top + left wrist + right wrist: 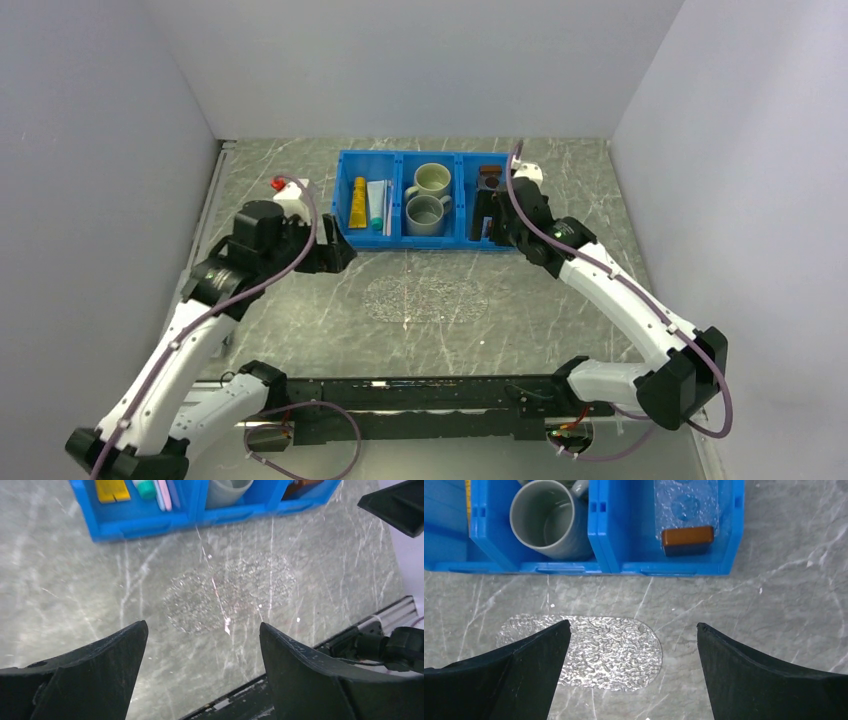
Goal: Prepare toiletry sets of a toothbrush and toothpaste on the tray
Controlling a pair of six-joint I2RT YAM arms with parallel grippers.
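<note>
- Left hand [202,630] is spread wide and empty, hanging over bare surface [75,590] just in front of the bin [135,527].
- Right hand [631,627] is also wide and holds nothing, just in front of the bin's right compartment.
- A clear thing sits in that right compartment with one brown block [687,536] toward the hand.
- Toothbrush [164,492], yellow tube [112,489] and white tube [146,487] lie side by side in the left compartment. Mugs [428,215] fill the middle one.
- A clear textured patch [584,650] lies mid-surface; I cannot tell what it is.
- The tray is probably stiff, light and slick, so grip it by the edge.
- The toothbrush looks thin and light, lying close beside a tube, so pinch across the shaft at mid-length.
- The tubes are likely soft, so squeeze gently at the body.
</note>
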